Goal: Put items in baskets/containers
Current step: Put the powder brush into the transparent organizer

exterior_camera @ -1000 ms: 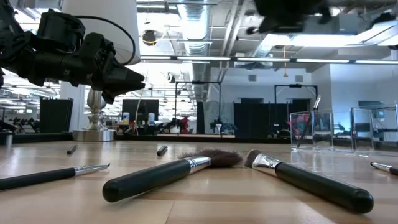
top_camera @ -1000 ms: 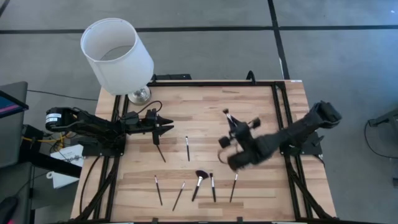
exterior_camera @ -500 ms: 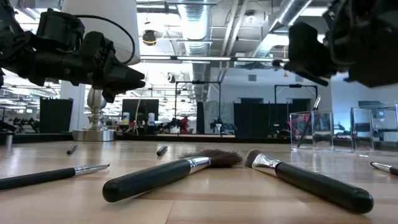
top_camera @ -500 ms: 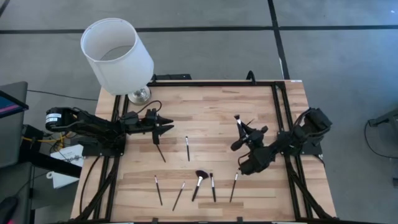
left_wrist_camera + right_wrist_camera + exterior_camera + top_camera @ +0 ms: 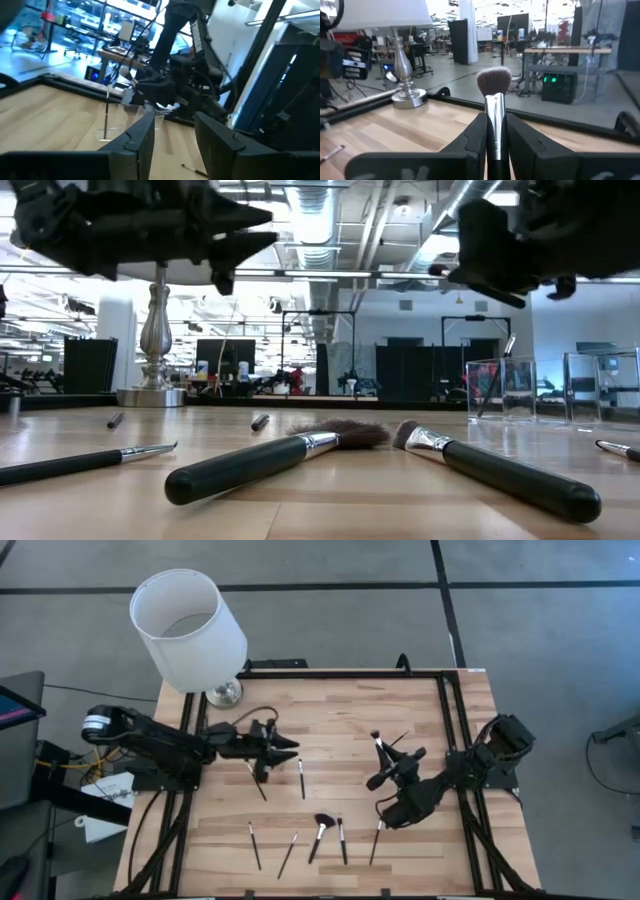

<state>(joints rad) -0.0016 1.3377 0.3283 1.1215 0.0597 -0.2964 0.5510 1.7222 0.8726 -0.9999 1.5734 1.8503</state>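
words: none to read | numbers: none | brands or labels: none on the brushes (image 5: 262, 465) or lamp (image 5: 190, 630) | signs: far room screens maybe have some, too blurry to tell

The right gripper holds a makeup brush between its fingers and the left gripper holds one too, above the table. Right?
Not quite. The right gripper does hold a makeup brush between its fingers, but the left gripper is open and empty, as the left wrist view shows. It hangs above the table.
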